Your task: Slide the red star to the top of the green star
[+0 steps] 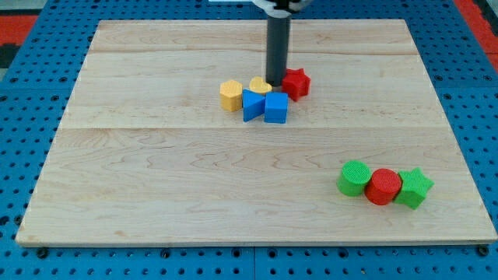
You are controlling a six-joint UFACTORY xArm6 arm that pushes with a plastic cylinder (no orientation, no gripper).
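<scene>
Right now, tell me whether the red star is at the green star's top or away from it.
Away. The red star sits near the view's top by my tip; the green star lies at the lower right.

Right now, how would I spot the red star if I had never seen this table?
Look above the middle of the wooden board, where a cluster of blocks sits by the dark rod. The red star is at the cluster's right end, beside my tip; it alone there is red.

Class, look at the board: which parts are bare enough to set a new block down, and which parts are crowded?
Bare: the whole left side of the wooden board and the stretch between the two clusters. Crowded: around my tip, beside the red star, yellow blocks and blue blocks; and lower right, green cylinder, red cylinder, green star.
</scene>
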